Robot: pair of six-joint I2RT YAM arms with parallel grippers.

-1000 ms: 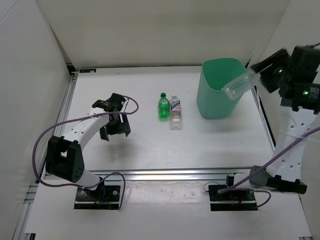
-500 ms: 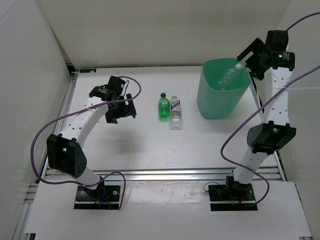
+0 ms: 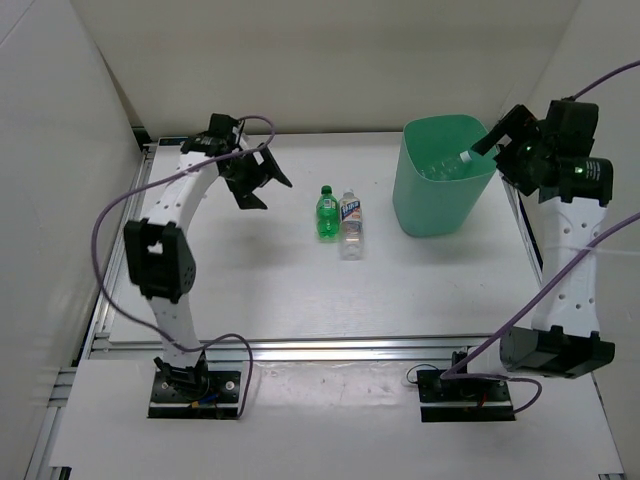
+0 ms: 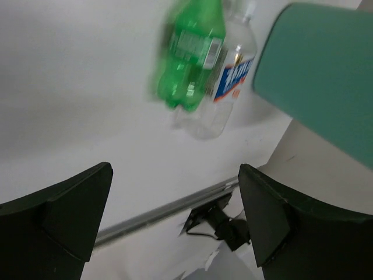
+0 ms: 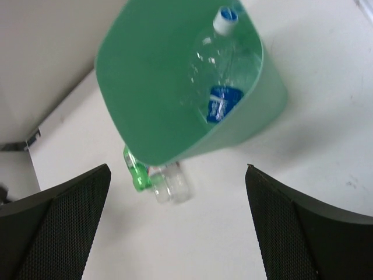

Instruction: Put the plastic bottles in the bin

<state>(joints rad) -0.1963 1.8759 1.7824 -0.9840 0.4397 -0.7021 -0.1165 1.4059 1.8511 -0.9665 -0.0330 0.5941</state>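
Observation:
A green bottle point(image 3: 326, 212) and a clear bottle with a white label point(image 3: 350, 223) lie side by side on the table's middle. Another clear bottle with a blue label point(image 3: 447, 163) lies inside the mint-green bin point(image 3: 428, 208), cap up. My left gripper point(image 3: 265, 185) hangs open to the left of the pair, holding nothing. Its wrist view shows the green bottle point(image 4: 189, 55), the clear one point(image 4: 224, 81) and the bin point(image 4: 320, 81) ahead. My right gripper point(image 3: 500, 148) is open and empty above the bin's right rim. Below it are the bin point(image 5: 169, 87) and the bottle inside point(image 5: 218, 64).
White walls close the table on the left, back and right. An aluminium rail point(image 3: 330, 348) runs along the near edge, with both arm bases in front of it. The bin stands at the back right, close to the right wall.
My right gripper opened and the clear bottle dropped from it into the bin. My left arm swung toward the back and right, closer to the two bottles on the table.

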